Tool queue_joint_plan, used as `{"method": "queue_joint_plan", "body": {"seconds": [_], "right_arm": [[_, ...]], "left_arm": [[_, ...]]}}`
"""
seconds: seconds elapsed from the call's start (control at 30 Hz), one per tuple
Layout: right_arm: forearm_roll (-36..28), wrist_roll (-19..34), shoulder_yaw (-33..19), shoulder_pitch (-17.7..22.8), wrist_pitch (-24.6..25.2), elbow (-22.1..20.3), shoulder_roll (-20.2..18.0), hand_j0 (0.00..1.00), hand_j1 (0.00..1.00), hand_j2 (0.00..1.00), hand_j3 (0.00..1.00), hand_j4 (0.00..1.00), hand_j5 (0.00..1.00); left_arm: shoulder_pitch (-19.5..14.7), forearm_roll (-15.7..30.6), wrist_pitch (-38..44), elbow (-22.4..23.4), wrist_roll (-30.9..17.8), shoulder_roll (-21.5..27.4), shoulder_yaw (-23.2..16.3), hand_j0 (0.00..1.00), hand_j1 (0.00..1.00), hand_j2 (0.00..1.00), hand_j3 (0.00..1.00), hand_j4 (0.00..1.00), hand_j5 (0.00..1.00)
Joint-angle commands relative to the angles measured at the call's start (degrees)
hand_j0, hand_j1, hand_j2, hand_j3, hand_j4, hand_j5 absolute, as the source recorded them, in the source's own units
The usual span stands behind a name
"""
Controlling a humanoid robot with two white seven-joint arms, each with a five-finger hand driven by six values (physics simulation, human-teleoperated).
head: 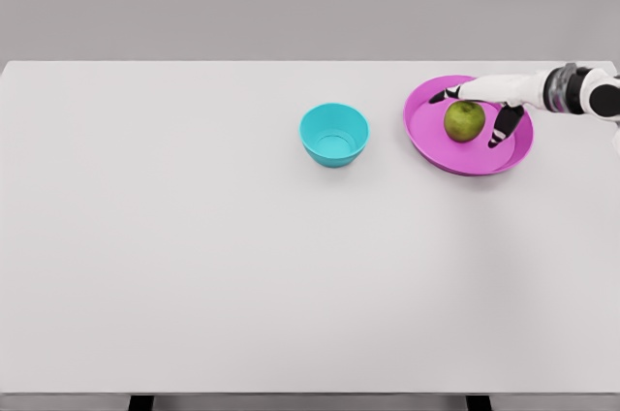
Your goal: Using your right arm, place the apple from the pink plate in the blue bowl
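A green apple (464, 121) lies on the pink plate (432, 136) at the right of the white table. My right hand (475, 112) reaches in from the right edge and hovers over the plate, fingers spread around the apple: one dark fingertip (441, 96) behind it to the left, another (498, 140) in front to its right. The fingers do not close on the fruit. The blue bowl (334, 134) stands empty left of the plate, roughly mid-table. The left arm is out of sight.
The white table (194, 256) spans the whole view, with its far edge against a grey wall and its front edge at the bottom of the picture.
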Motion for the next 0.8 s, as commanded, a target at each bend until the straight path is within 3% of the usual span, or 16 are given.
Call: {"method": "queue_joint_plan", "body": {"seconds": [0.0, 0.07, 0.2, 0.3, 0.53, 0.77], "right_arm": [[0.1, 0.0, -0.1, 0.0, 0.2, 1.0, 0.6, 1.00, 1.00, 1.00, 1.00, 1.00, 1.00], [0.3, 0.0, 0.4, 0.0, 0.2, 1.0, 0.7, 1.00, 1.00, 1.00, 1.00, 1.00, 1.00], [0.3, 0.0, 0.9, 0.0, -0.4, 0.7, 0.7, 0.55, 0.55, 0.55, 0.55, 0.55, 0.55], [0.3, 0.0, 0.9, 0.0, -0.5, 0.7, 0.7, 0.44, 0.44, 0.44, 0.44, 0.44, 0.44], [0.6, 0.0, 0.5, -0.9, -0.5, 0.0, 0.5, 0.42, 0.42, 0.42, 0.42, 0.42, 0.42], [0.5, 0.0, -0.1, -2.0, -0.6, -6.8, -0.3, 0.42, 0.42, 0.42, 0.42, 0.42, 0.42]], "left_arm": [[0.1, 0.0, 0.0, 0.0, 0.0, 0.0, -0.1, 1.00, 1.00, 1.00, 1.00, 1.00, 1.00], [0.0, 0.0, 0.0, 0.0, 0.0, 0.0, 0.0, 1.00, 1.00, 1.00, 1.00, 1.00, 1.00], [0.0, 0.0, 0.0, 0.0, 0.0, 0.0, 0.0, 1.00, 1.00, 1.00, 1.00, 1.00, 1.00], [0.0, 0.0, 0.0, 0.0, 0.0, 0.0, 0.0, 1.00, 1.00, 1.00, 1.00, 1.00, 1.00], [0.0, -0.1, 0.0, 0.0, 0.0, 0.0, 0.0, 1.00, 1.00, 1.00, 1.00, 1.00, 1.00], [0.0, 0.0, 0.0, 0.0, 0.0, 0.0, 0.0, 1.00, 1.00, 1.00, 1.00, 1.00, 1.00]]}}
